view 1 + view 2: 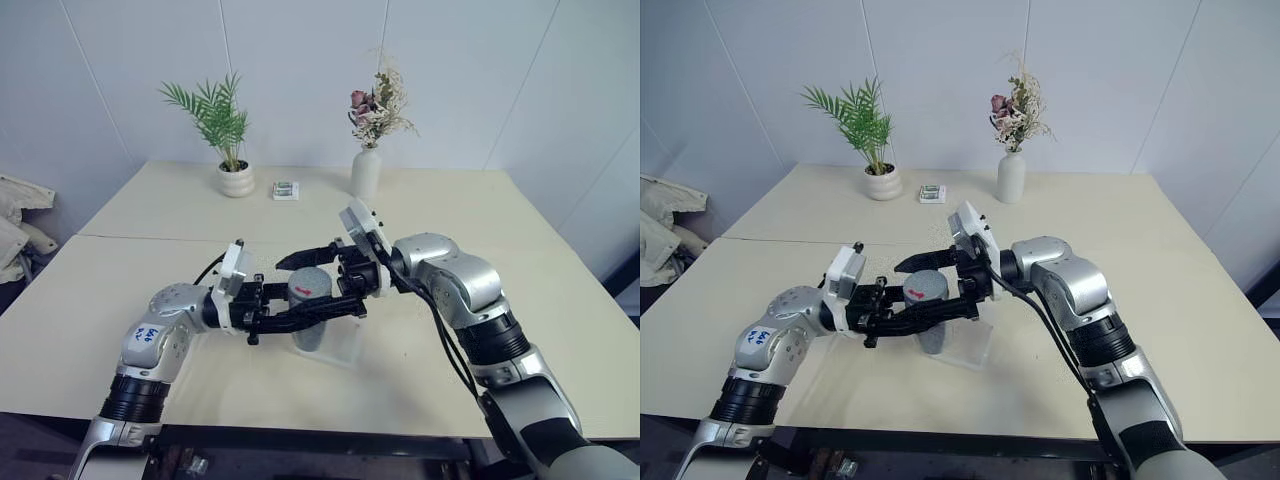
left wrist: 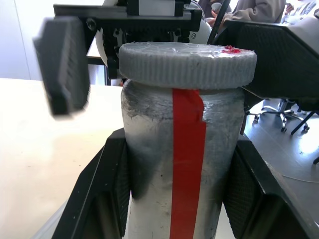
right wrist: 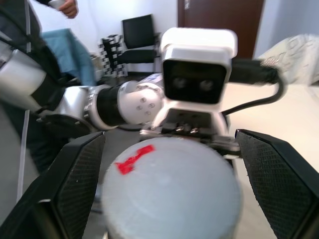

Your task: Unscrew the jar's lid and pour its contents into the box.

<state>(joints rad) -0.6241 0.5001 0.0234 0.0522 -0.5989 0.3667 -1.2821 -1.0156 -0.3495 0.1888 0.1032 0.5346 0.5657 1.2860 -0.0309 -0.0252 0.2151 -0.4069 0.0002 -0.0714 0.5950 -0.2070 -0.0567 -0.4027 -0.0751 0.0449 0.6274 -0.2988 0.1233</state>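
- White walls backed a pale table (image 1: pixel 520 300); near its front edge, the box (image 1: pixel 345 350) sat under the jar (image 1: pixel 309 325).
- Left gripper (image 2: pixel 174 199) fingers were clamped on the jar.
- Right gripper (image 3: pixel 167 184) fingers stood wide, flanking the lid (image 3: pixel 169 184) untouched; closing off-centre might tilt the jar.

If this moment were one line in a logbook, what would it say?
left tool: shut on jar | right tool: open around lid | lid on | jar held over box
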